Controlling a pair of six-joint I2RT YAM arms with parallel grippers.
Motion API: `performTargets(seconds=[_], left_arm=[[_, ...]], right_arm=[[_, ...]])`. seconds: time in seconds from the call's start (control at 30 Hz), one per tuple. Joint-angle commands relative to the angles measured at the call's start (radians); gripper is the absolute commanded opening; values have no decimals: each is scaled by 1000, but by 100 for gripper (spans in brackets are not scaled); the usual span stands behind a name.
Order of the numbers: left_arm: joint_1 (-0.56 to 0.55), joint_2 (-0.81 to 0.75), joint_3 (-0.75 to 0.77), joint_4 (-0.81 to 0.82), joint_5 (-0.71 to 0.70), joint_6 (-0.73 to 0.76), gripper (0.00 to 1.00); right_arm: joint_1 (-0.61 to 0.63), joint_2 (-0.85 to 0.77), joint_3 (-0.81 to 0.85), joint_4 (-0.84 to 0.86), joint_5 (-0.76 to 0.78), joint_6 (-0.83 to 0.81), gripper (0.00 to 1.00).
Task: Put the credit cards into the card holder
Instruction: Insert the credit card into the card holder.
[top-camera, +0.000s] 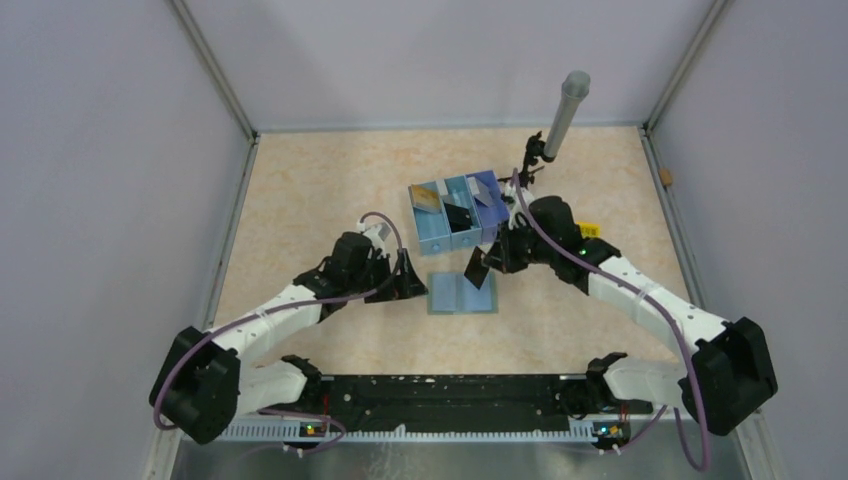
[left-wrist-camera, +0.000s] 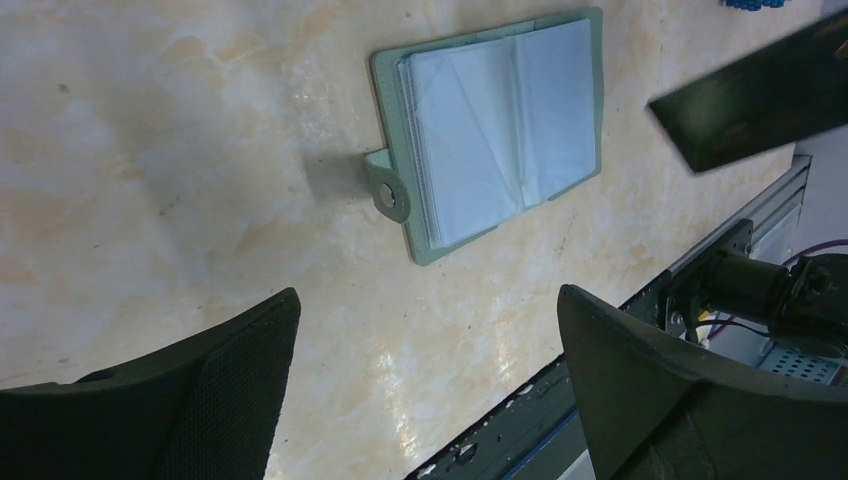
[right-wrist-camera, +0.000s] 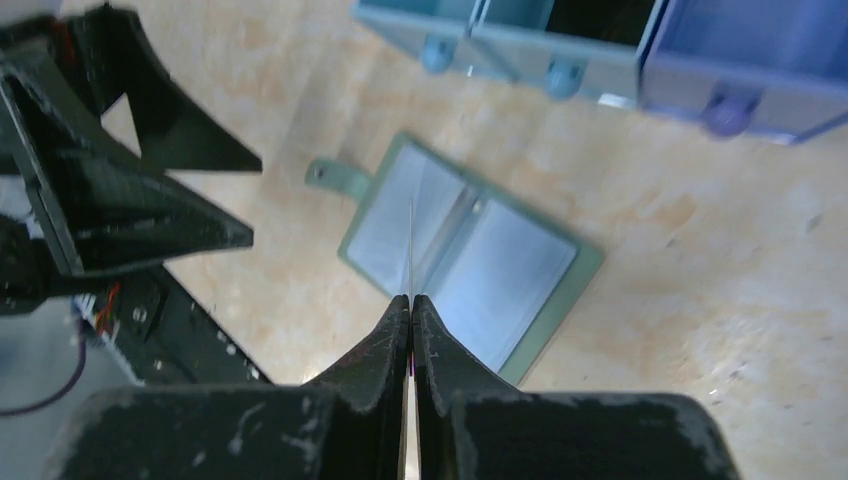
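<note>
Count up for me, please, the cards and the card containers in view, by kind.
Credit cards: 4 (1 of them in the right gripper)
Card holder: 1
Blue trays: 3
Total: 8

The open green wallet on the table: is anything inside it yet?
The card holder shows only pale blue panels, no card on them. Anything tucked inside its pockets cannot be seen. The right gripper holds a dark card above it.

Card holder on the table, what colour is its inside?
The card holder is pale blue inside, grey-green at the rim; best seen from the left wrist.
</note>
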Motion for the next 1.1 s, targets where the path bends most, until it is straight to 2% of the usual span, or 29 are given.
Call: performTargets(seconds=[0.0,0.3,0.57,0.7,1.07], left_arm=[[-44,74,-2,153,-36,-61,97],[-80,171,20,144,-114,-26,88],[-92,227,46,134,-156,4,71],[-92,245,54,130,-166,14,65],[-95,272,70,129,-166,23,60]], right_arm=[[-18,-30,-104,86,-248,83,0],[-51,51,-256,267,-347,155,0],[-92,108,-295,382,-329,201,0],[-100,134,-299,406,-320,200,0],[-107,210,-290,431,-327,181,0]])
